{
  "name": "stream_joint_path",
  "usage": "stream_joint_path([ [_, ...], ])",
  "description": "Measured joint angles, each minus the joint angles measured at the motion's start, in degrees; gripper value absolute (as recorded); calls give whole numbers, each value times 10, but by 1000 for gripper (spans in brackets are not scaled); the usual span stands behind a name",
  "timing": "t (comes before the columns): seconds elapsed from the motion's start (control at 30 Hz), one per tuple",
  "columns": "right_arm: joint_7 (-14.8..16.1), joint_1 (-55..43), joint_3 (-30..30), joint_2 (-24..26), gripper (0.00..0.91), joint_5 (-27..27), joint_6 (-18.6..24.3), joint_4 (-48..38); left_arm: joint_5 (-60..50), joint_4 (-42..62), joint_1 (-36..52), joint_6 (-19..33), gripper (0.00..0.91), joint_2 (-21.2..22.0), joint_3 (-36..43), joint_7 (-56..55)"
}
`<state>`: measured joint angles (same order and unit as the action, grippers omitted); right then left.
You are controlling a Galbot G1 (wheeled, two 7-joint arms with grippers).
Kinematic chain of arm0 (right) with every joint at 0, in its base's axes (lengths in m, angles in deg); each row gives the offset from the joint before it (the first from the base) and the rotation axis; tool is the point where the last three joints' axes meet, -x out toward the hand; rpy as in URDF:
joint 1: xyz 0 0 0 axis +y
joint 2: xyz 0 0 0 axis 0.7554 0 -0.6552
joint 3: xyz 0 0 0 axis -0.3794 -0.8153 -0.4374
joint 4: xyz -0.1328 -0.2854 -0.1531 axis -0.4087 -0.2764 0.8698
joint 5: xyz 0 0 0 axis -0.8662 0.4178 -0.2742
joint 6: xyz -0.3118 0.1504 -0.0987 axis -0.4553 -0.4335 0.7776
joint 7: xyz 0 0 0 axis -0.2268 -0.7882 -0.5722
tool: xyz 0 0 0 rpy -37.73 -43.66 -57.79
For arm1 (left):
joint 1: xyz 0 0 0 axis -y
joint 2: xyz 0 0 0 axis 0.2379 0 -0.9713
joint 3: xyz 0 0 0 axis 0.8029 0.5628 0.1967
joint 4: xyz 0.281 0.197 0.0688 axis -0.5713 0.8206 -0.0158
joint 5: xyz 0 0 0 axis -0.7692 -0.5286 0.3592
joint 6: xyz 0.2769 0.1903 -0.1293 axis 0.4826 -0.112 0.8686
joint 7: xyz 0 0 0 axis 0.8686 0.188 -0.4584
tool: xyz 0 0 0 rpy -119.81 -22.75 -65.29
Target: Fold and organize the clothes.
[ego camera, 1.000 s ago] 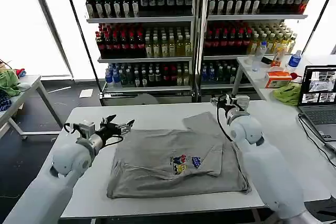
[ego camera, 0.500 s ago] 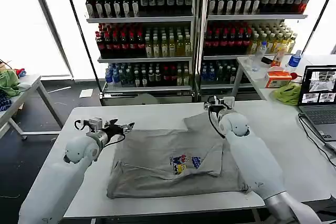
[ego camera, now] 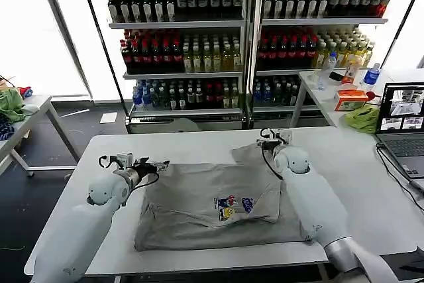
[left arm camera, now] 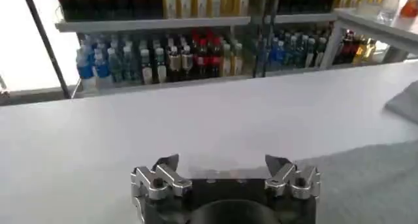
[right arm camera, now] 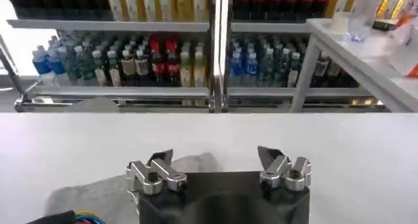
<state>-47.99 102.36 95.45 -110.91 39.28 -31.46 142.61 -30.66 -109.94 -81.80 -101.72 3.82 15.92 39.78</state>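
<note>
A: Where's the T-shirt (ego camera: 222,207) lying?
B: Centre of the head view, on the table (ego camera: 199,144).
A: Grippers?
B: Wrist views are showing left gripper (left arm camera: 225,170) and right gripper (right arm camera: 217,161) gaping, empty; bases are cut off.

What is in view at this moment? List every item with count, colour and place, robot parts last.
T-shirt: one, light grey with a small multicoloured chest print, spread partly folded on the table.
Table: one, white, in front of the robot.
Drink shelves: two racks of bottles, red, yellow, green and dark, behind the table.
Side table: one, white, on the robot's right, holding a laptop, a green cloth, an orange box and bottles.
Left claw: open, at the shirt's far left corner.
Right claw: open, over the shirt's far right sleeve.
</note>
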Motion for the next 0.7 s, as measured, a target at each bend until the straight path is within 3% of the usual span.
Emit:
stream_joint_path([
  [0.57,11,-5,7,-20,907,-8,3,-31,-6,14,-6,0,897,4,0,1],
  [0.67,12,0,10,-23,907,-8,3,-31,-10,12,-9,1,786,4,0,1],
  [0.7,13,1,11,-24,846,-9,4,-31,-11,11,-10,1,635,4,0,1],
])
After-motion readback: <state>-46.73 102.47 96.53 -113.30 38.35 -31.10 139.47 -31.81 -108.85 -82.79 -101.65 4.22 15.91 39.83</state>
